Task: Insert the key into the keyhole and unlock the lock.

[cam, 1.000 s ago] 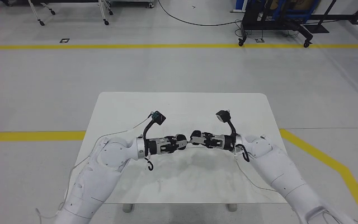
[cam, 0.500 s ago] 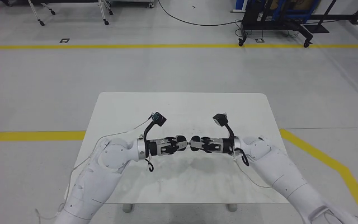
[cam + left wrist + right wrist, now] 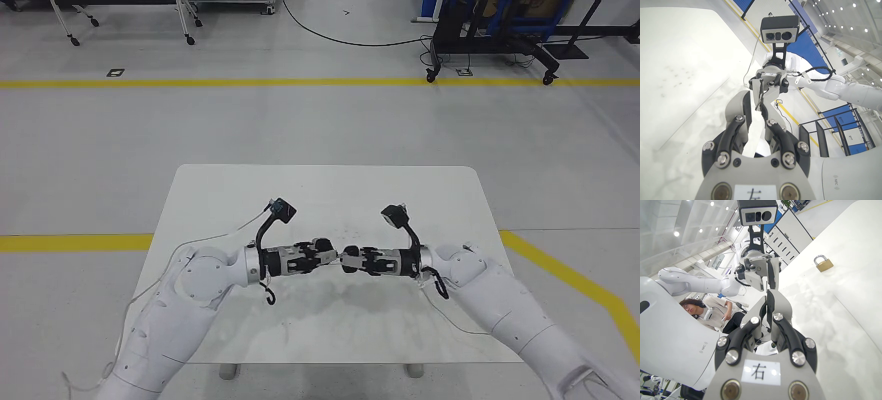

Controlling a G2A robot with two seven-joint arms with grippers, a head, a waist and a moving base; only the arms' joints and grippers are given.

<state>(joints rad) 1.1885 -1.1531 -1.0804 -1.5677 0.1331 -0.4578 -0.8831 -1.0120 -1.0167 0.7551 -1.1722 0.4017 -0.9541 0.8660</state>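
Note:
Both grippers meet tip to tip above the middle of the white table (image 3: 330, 190). My right gripper (image 3: 767, 295) is shut on a thin metal key (image 3: 759, 100), which sticks out toward the left gripper. My left gripper (image 3: 754, 107) is open, and the key's free end lies between its two pads without a visible squeeze. From above, the left gripper (image 3: 330, 253) and the right gripper (image 3: 351, 257) almost touch. A brass padlock (image 3: 823, 263) with a silver shackle lies flat on the table, away from both grippers.
The table's edge (image 3: 851, 311) runs near the padlock. Beyond the table, the floor (image 3: 320, 120) has yellow lines, and dark stands (image 3: 480, 40) are at the back right.
The right gripper has shifted slightly left toward the left gripper, closing the gap between them. The left arm has hardly moved.

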